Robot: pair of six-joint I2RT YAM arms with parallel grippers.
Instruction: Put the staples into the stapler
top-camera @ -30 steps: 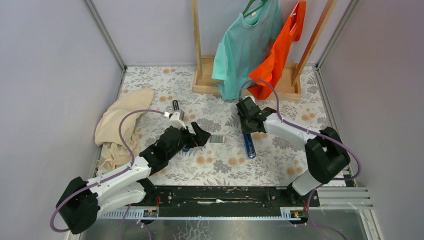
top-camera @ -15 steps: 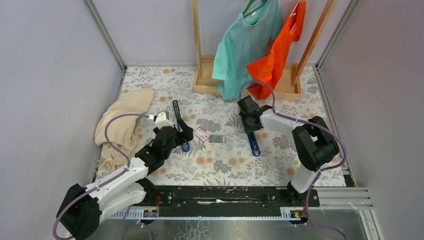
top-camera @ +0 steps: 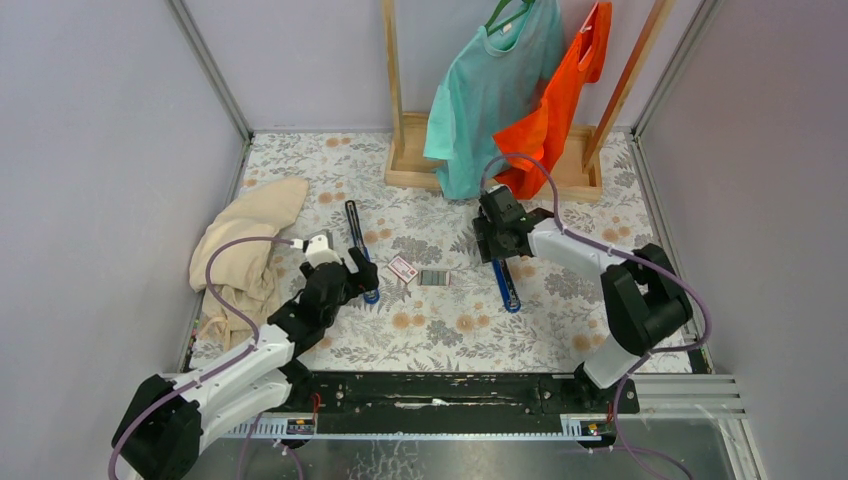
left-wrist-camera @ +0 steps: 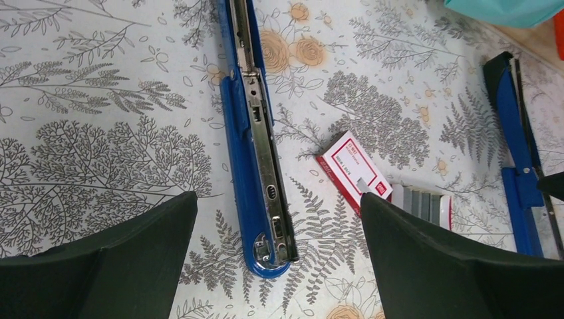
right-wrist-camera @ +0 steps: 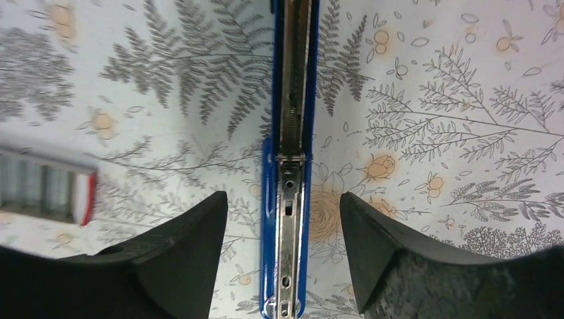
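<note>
One stapler (top-camera: 354, 228) L of staples (top-camera: 434, 278), second stapler (top-camera: 505, 288) R.

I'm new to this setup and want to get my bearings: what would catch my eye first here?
Two opened blue staplers lie on the flowered table: the left stapler below the open left gripper, the right stapler between the fingers of the open right gripper, no longer held. Between them sit a small red-and-white box and the grey staples. At the back, a teal shirt and an orange shirt hang on a wooden rack.

Right hand (right-wrist-camera: 279, 206) wider astride stapler (right-wrist-camera: 290, 100).
</note>
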